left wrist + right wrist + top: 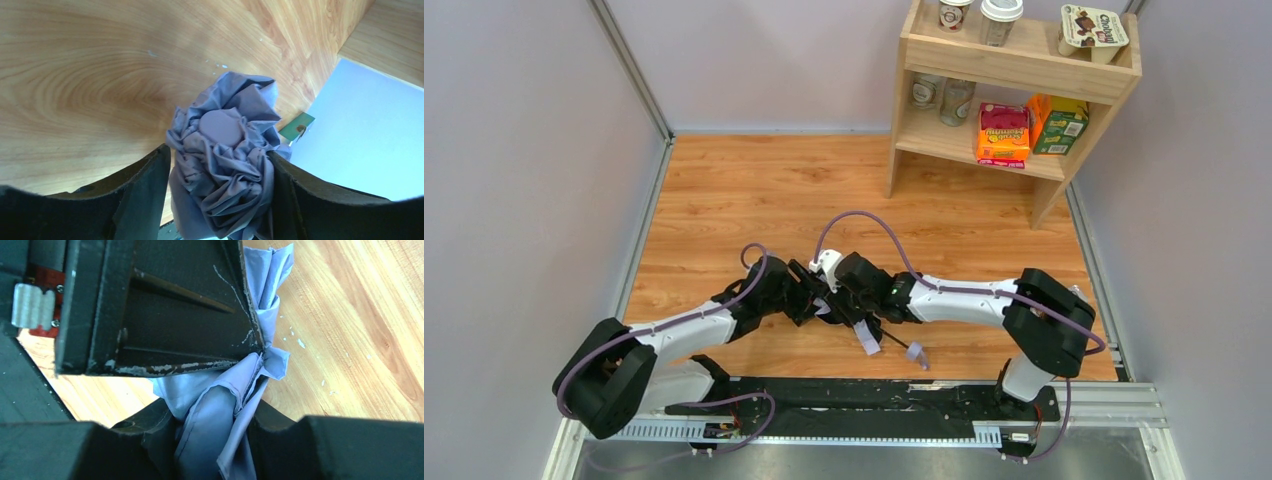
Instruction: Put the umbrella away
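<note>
**Umbrella** [865, 338]: thin pale lavender fabric, folded and heavily creased. It sits at the near middle of the surface, between the two arms' tips and partly hidden by them. From above, a limp strip of fabric trails toward the near edge. A slim black shaft [894, 342] runs out to the right and ends in a small lavender handle with a wrist strap. In the left wrist view the umbrella [225, 160] is a crumpled bundle with a smooth round flat patch in its middle. In the right wrist view the umbrella [220, 405] is a narrow gathered fold with a stitched hem.

**Left end effector** [816, 298]: matte black, blunt fingers. In its own view the left end effector [218, 154] has its fingers [145, 190] set wide, one on each side of the bundle, with fabric filling the gap. Whether they press it or only flank it cannot be told.

**Right end effector** [846, 300]: black, scuffed. In its own view the right end effector [212, 412] pinches the gathered fabric (the fold narrows between the fingers). A large black scratched body, close in, fills the upper left of that view.

**Surface** [754, 190]: orange-brown wood-grain laminate, smooth, with faint white flecks.

**Shelf** [1024, 65]: pale wood, two tiers, at the far right corner, well apart from the umbrella. It holds cups, jars and printed cartons.
</note>
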`<action>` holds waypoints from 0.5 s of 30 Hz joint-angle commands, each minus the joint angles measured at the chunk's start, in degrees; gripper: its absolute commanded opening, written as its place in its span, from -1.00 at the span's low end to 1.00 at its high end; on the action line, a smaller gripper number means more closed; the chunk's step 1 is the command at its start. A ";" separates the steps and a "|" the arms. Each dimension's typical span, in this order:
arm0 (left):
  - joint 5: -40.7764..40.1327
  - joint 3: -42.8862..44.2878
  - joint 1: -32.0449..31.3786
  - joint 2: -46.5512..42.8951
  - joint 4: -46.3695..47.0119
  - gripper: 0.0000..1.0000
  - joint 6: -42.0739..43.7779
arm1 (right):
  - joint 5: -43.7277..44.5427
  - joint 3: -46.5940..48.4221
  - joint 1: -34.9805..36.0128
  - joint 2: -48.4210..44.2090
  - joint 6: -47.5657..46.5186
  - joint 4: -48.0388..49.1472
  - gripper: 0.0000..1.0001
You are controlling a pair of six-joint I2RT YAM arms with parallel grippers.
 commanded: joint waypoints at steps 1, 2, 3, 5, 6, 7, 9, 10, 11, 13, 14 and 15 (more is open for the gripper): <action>1.58 1.76 -0.20 2.12 0.40 0.35 1.36 | -4.98 4.02 -0.41 -3.56 -0.60 3.97 -1.00; 1.68 2.20 -0.20 2.03 -0.28 0.34 1.10 | -5.07 4.12 -0.41 -3.56 -0.86 3.70 -1.00; 1.68 2.29 -0.20 1.86 -0.64 0.31 0.84 | -5.59 4.20 -0.32 -4.08 -1.30 3.70 -1.00; 1.50 1.15 -0.20 0.90 0.32 0.15 0.05 | -5.68 4.90 -0.41 -4.70 -2.18 2.74 -1.00; 1.50 0.89 -0.12 0.63 0.76 -0.02 -0.05 | -5.68 5.69 -0.41 -5.05 -2.97 1.69 -1.00; 1.15 0.71 -0.20 0.02 0.94 -0.11 -0.13 | -5.59 6.39 -0.32 -5.40 -3.41 0.29 -1.00; 0.63 0.36 -0.12 -1.21 1.03 -0.48 0.48 | -4.89 7.10 -0.32 -6.71 -3.94 -2.27 -1.00; 0.36 0.18 -0.12 -1.65 1.29 -0.70 0.66 | -4.46 7.45 -0.41 -7.42 -4.12 -3.49 -1.00; 0.01 0.18 -0.12 -2.53 1.64 -0.78 1.01 | -3.76 7.63 -0.32 -7.86 -3.60 -4.64 -1.00; -1.30 0.36 -0.12 -3.85 3.13 -1.00 2.32 | -2.61 9.03 -0.32 -8.21 -2.54 -8.05 -0.81; -1.66 0.62 -0.12 -4.55 3.57 -1.00 3.81 | -2.78 9.91 -0.41 -8.30 -1.67 -9.82 -0.63; -2.36 1.06 -0.12 -4.91 4.27 -1.00 4.69 | -2.78 10.44 -0.32 -8.56 -0.53 -11.31 -0.32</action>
